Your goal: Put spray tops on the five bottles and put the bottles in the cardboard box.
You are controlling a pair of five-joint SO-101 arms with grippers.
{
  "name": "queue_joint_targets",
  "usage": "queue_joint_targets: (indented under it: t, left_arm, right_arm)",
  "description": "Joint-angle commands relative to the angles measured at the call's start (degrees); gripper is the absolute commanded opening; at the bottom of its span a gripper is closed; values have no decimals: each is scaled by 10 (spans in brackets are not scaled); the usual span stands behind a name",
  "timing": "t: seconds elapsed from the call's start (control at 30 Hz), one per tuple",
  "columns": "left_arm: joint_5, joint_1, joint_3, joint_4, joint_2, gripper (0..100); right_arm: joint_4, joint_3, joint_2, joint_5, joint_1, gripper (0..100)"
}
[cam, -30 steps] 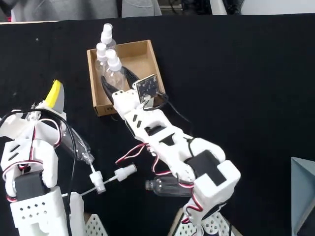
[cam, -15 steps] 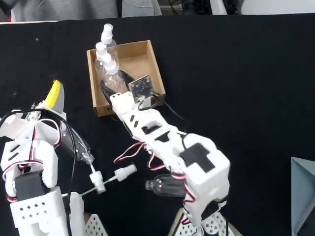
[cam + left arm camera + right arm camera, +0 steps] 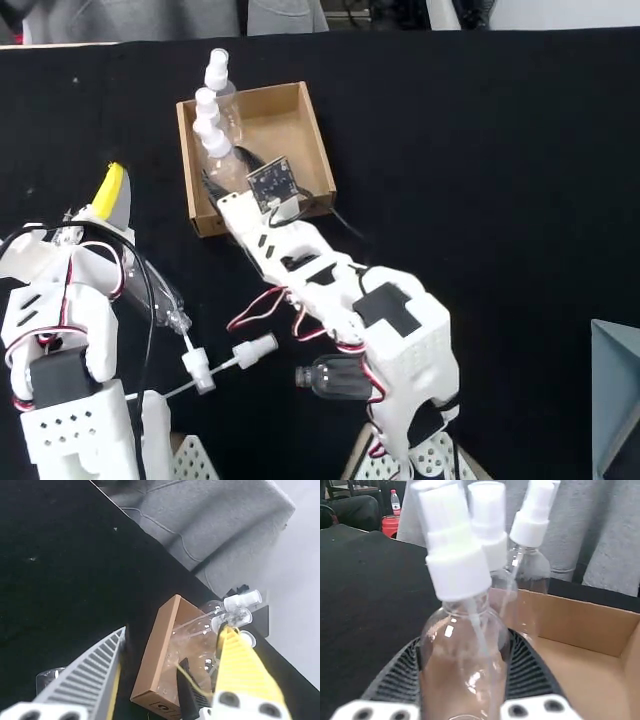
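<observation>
Where we find the right gripper (image 3: 230, 168): over the near left part of the cardboard box (image 3: 280, 125), at the far end of the outstretched right arm.
Right jaws: we see them closed round the body of a clear spray bottle (image 3: 462, 670), one black jaw on each side.
Spray bottle: white top fitted; we cannot tell whether its base touches the box floor.
Middle capped bottle (image 3: 207, 102): in the box by its left wall, just beyond the held one.
Far capped bottle (image 3: 217, 68): at the box's far left corner, top on.
Left gripper (image 3: 175, 630): at the left of the black tabletop (image 3: 500, 200), well short of the box.
Left jaws: spread wide, one grey and one yellow, with nothing between them.
Bare-necked bottle (image 3: 160, 293): lying beside the left arm and partly hidden by it.
First loose spray top (image 3: 198, 368): on the tabletop between the arms, just near of that bare neck.
Second loose spray top (image 3: 255, 349): just right of the first.
Topless bottle (image 3: 328, 378): on its side under the right arm's near end, neck to the left.
</observation>
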Motion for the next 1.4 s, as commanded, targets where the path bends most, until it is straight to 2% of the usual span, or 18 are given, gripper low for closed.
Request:
queue_joint_targets:
  t: [0.0,0.6,0.87,1.37]
  left_arm:
    - [4,-5,-25,-14,-10,274]
    - [3,-5,-25,-14,-10,274]
    - [3,-5,-25,-14,-10,274]
    - [3,-5,-25,-15,-10,274]
  right_arm:
    - [-17,-33,-3,7,-25,13]
    - [-16,-31,-3,9,-26,15]
    - [-16,-19,-2,8,-26,227]
    - [-12,-20,-6,9,-38,238]
